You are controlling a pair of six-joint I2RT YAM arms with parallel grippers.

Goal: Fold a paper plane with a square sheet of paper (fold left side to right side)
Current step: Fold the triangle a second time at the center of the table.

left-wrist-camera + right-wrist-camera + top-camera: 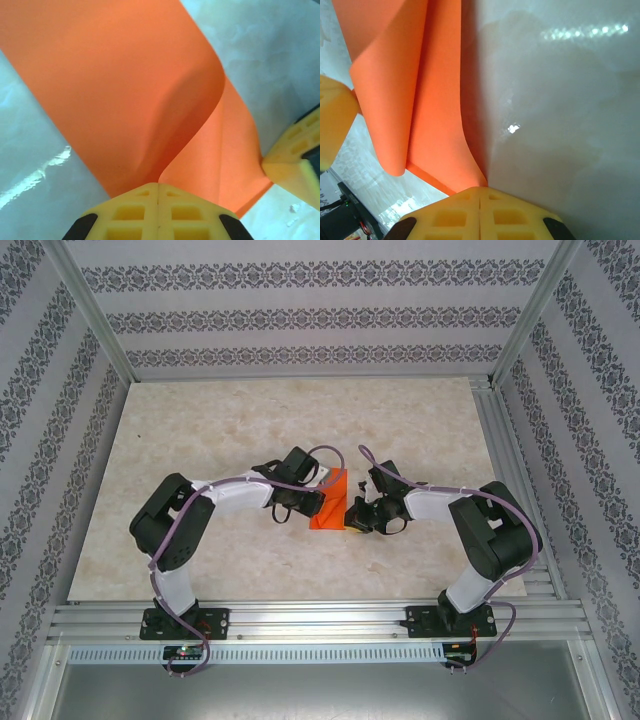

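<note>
The bright orange paper point(330, 502) lies partly folded at the middle of the table, between my two grippers. My left gripper point(308, 505) is at its left edge, the right gripper point(352, 512) at its right edge. In the left wrist view the yellow jaws point(158, 184) are shut on a flap of the paper point(125, 90), which curls up and over the flat layer. The right gripper's fingers point(292, 160) meet the paper's near right corner. In the right wrist view the jaws point(480, 189) are shut where the paper's point(435, 125) raised edge runs into them. A finger of the left gripper point(332, 120) shows at the left.
The pale marbled table point(200, 440) is bare around the paper. Patterned walls and metal posts close it in on three sides. An aluminium rail point(320, 620) carrying both arm bases runs along the near edge.
</note>
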